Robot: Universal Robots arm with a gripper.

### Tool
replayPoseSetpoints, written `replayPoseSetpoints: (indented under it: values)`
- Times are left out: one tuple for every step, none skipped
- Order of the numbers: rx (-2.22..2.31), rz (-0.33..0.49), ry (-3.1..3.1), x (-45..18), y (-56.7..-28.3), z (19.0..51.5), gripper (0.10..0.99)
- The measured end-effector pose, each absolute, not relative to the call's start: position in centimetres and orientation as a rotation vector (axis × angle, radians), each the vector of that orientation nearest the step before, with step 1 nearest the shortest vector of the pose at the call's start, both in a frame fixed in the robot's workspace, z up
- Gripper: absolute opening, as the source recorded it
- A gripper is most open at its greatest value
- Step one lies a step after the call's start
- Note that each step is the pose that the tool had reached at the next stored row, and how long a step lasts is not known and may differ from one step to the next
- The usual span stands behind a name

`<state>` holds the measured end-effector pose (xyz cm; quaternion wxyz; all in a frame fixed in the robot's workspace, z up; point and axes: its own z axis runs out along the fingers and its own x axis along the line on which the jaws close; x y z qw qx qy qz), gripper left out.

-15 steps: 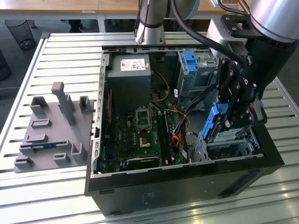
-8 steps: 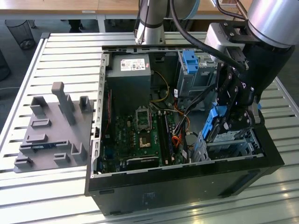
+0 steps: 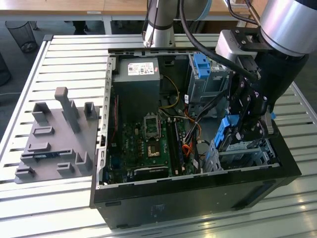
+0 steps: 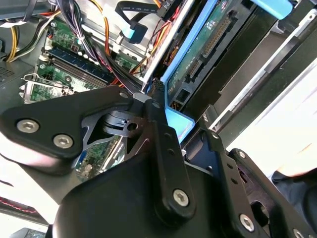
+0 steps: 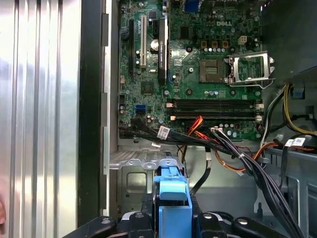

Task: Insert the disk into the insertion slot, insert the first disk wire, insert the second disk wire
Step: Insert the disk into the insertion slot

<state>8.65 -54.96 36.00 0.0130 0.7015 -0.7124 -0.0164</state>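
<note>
The claw (image 5: 173,222) sits closest to the lens in both wrist views, its black fingers (image 4: 163,134) closed on the blue caddy frame of the disk (image 3: 229,130). In the exterior view the disk stands tilted on edge, its lower end at the insertion slot (image 3: 246,150), the low silver cage at the exterior view's right of the open computer case (image 3: 198,193). How far in it sits is unclear. Bundled cables (image 5: 237,153) cross beside the green motherboard (image 5: 198,64). The case rests on a slatted worktop (image 3: 64,54).

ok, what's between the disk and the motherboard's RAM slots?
First wrist view: a black cable bundle runs across the stretch between the disk and the RAM slots.
</note>
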Motion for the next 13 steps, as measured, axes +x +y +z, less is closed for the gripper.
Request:
replayPoseSetpoints:
  values:
    - [2.186,-0.051,-2.22,8.65,-54.96,35.94,0.365]
    - [2.186,-0.051,-2.22,8.65,-54.96,35.88,0.365]
    - [2.186,-0.051,-2.22,8.65,-54.95,35.82,0.365]
    - [2.186,-0.051,-2.22,8.65,-54.96,35.76,0.365]
    - [2.186,-0.051,-2.22,8.65,-54.96,35.69,0.365]
    - [2.186,-0.051,-2.22,8.65,-54.95,35.64,0.365]
    - [2.186,-0.051,-2.22,8.65,-54.95,35.58,0.365]
    - [2.186,-0.051,-2.22,8.65,-54.96,35.53,0.365]
    - [2.186,-0.051,-2.22,8.65,-54.96,35.47,0.365]
    - [2.186,-0.051,-2.22,8.65,-54.96,35.42,0.365]
    - [2.186,-0.051,-2.22,8.65,-54.95,35.36,0.365]
    - [2.186,-0.051,-2.22,8.66,-54.95,35.31,0.365]
    - [2.186,-0.051,-2.22,8.65,-54.95,35.25,0.365]
